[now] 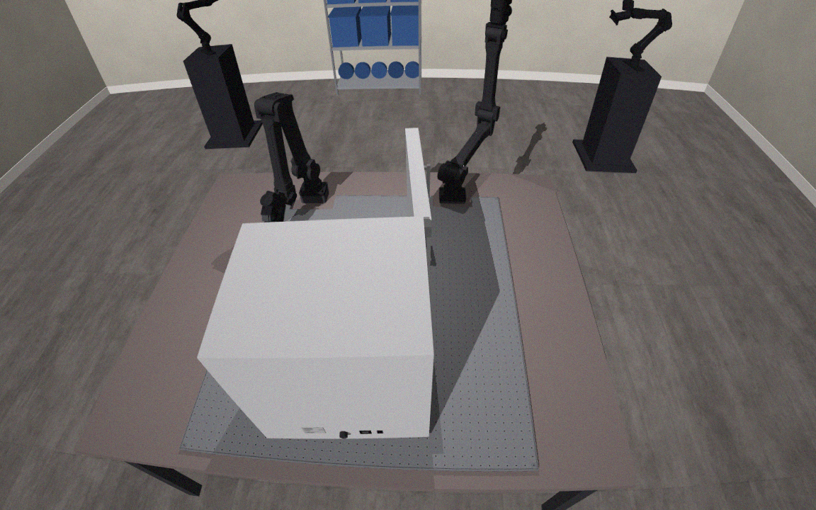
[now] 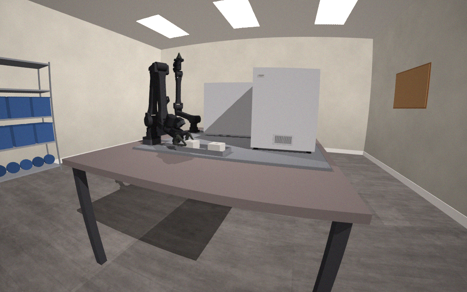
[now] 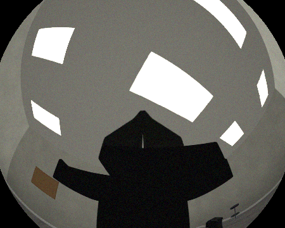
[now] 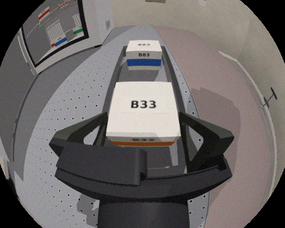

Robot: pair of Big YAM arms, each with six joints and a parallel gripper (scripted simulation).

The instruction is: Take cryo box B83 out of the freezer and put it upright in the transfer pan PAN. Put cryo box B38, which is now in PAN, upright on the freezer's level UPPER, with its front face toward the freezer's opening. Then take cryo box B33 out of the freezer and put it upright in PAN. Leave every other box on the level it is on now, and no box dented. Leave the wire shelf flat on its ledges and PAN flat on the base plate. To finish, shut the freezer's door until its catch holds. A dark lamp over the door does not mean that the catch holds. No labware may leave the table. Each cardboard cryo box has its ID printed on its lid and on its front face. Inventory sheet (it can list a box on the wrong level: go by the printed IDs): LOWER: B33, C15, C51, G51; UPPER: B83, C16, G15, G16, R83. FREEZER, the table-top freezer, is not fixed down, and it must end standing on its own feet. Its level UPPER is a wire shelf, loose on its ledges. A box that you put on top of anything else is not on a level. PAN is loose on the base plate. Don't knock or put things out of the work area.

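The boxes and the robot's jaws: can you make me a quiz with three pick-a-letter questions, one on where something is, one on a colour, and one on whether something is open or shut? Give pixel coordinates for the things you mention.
1. Where is B83 (image 2: pixel 216 146) (image 4: pixel 144 58)?
A. On the floor
B. In the pan (image 2: pixel 203 150) (image 4: pixel 117 74)
C. On top of the freezer (image 1: pixel 329 288) (image 2: pixel 285 108)

2. What colour is the stripe on B83?
A. Blue
B. Green
C. Yellow

3. How are the right gripper (image 2: pixel 184 139) (image 4: pixel 143 115) jaws?
A. Shut with nothing between them
B. Squeezing B83
C. Open, one on each side of B33 (image 2: pixel 192 143) (image 4: pixel 144 109)

Right letters:
1. B: the right wrist view shows it inside the pan's walls.
2. A: a blue band crosses its front.
3. C: the jaws stand wide, with B33 between them.
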